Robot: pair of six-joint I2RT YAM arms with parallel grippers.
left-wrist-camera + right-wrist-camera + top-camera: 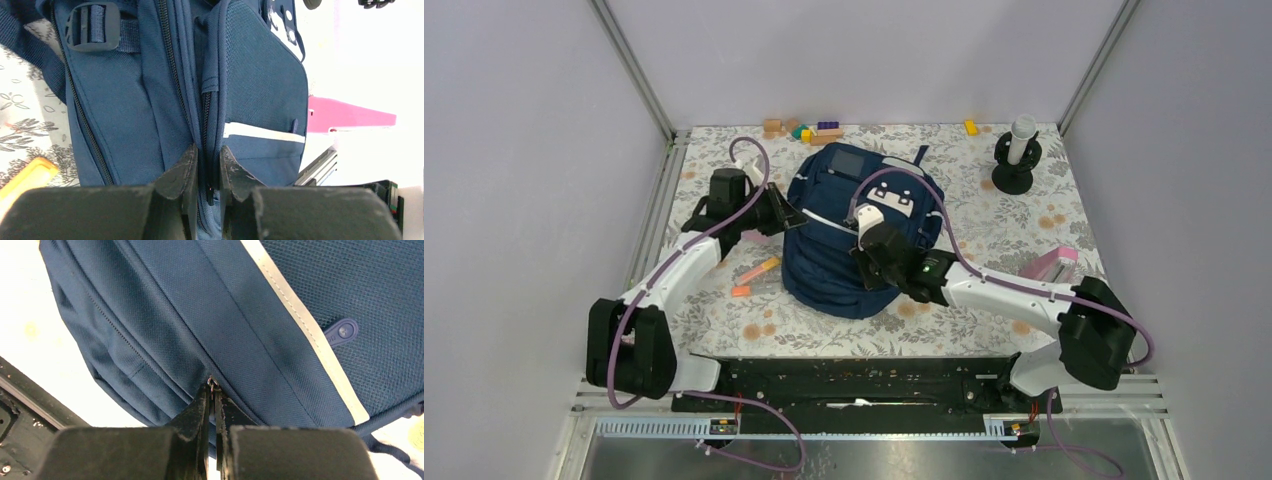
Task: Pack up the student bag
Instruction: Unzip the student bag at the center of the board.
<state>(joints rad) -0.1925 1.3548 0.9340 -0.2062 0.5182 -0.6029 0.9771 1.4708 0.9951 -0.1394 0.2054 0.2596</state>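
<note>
On the flowery table [1024, 215] the big navy-blue fabric backpack [824, 262] lay in the middle, looking zipped and not yet packed, while the left gripper [207, 165] had its jaws narrowly pinching the bag's seam and the right gripper [214, 396] had its jaws closed tight on the small metal zip pull [213, 385].

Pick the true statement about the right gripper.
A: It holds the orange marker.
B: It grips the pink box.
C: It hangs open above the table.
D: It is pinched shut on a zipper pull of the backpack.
D: the right wrist view shows the right gripper closed tip to tip on the small metal zipper pull at a seam of the backpack.
</note>
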